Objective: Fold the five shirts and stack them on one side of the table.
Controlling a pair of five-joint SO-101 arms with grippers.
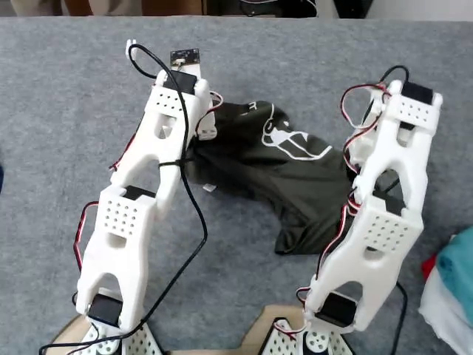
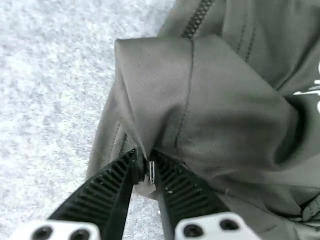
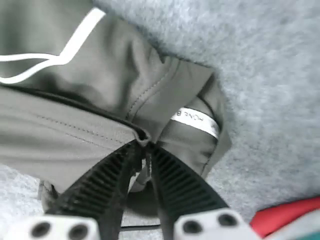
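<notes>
Black shirt (image 1: 281,170): rumpled, unfolded, mid-tabletop (image 1: 66,89); left hand (image 2: 146,170) pinched closed on its 9 o'clock edge; right hand (image 3: 144,156) likewise at 3 o'clock; clothing pile (image 1: 452,285) at 4 o'clock; this fold apparently just starting.

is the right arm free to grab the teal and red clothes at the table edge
Probably not now: its fingers pinch the dark grey printed shirt, though those clothes lie near.
</notes>
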